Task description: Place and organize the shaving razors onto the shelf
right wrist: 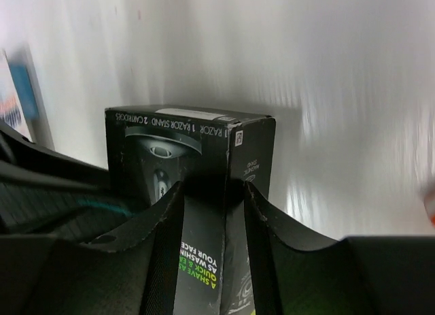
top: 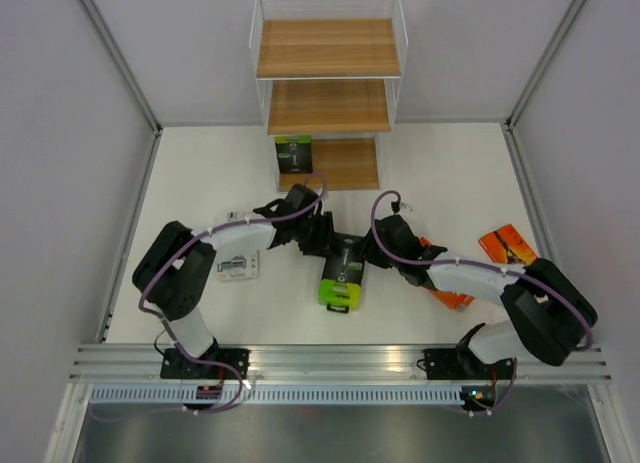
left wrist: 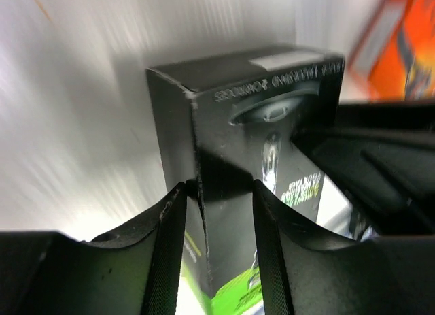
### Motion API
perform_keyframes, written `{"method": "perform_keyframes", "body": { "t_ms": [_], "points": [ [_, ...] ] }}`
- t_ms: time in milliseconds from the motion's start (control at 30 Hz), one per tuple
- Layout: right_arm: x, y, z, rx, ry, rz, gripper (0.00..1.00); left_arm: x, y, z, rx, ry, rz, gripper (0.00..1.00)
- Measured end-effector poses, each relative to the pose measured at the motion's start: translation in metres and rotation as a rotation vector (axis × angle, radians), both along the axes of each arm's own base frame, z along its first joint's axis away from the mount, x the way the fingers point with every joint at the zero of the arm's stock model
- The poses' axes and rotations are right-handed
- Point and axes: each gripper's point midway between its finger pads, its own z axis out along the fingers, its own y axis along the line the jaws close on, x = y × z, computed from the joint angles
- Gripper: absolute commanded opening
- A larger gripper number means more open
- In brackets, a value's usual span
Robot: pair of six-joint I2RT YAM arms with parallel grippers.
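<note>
A black razor pack with a lime-green end point(top: 341, 275) is at the table's middle, its black end toward the shelf point(top: 328, 48). My left gripper point(top: 322, 238) and right gripper point(top: 368, 248) meet at that black end. In the left wrist view the fingers point(left wrist: 173, 226) are part open at the pack's point(left wrist: 258, 97) corner edge. In the right wrist view my gripper point(right wrist: 211, 189) is shut on the same pack point(right wrist: 177, 141). A second black pack point(top: 293, 153) stands on the bottom board. Two orange packs point(top: 510, 245) point(top: 452, 293) lie right; the clear-blue blister pack point(top: 238, 266) lies left.
The shelf stands against the back wall, its top and middle boards bare. One orange pack lies partly under my right arm and shows in the left wrist view point(left wrist: 408, 43). The blister pack sits just beneath my left forearm. Grey walls close in both sides.
</note>
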Motion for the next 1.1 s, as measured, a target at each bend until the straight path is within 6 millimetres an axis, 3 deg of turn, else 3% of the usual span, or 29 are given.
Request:
{"method": "perform_keyframes", "body": {
  "t_ms": [100,167,233,367,467,533,633,733,900,967,1100],
  "points": [
    [0.034,0.006,0.002,-0.018,-0.038,-0.085,0.31,0.057,0.005,0.004,-0.003,-0.052,0.045,0.42],
    [0.04,0.01,0.004,-0.002,-0.037,-0.101,0.32,0.088,0.006,0.009,-0.016,-0.1,0.065,0.43],
    [0.032,0.017,0.006,0.018,-0.024,-0.08,0.4,0.105,0.004,0.02,-0.035,-0.162,0.058,0.47],
    [0.016,0.014,0.024,-0.006,-0.049,-0.023,0.49,0.096,0.001,0.06,-0.062,-0.257,0.015,0.6],
    [0.02,0.0,0.055,-0.022,-0.131,-0.004,0.57,0.071,0.021,0.1,-0.078,-0.339,0.03,0.69],
    [0.032,-0.005,0.079,-0.038,-0.194,0.013,0.63,0.051,0.044,0.13,-0.105,-0.413,0.08,0.7],
    [0.054,-0.008,0.096,-0.062,-0.239,0.047,0.68,0.026,0.07,0.152,-0.158,-0.459,0.171,0.61],
    [0.074,0.001,0.089,-0.096,-0.229,0.129,0.7,0.002,0.09,0.133,-0.194,-0.401,0.276,0.57],
    [0.083,0.017,0.048,-0.152,-0.151,0.261,0.7,-0.033,0.115,0.05,-0.18,-0.193,0.454,0.57],
    [0.084,0.02,0.037,-0.167,-0.134,0.296,0.69,-0.042,0.124,0.026,-0.155,-0.135,0.509,0.57],
    [0.086,0.027,0.022,-0.176,-0.116,0.349,0.65,-0.037,0.127,0.022,-0.173,-0.132,0.571,0.55]
  ]
}}
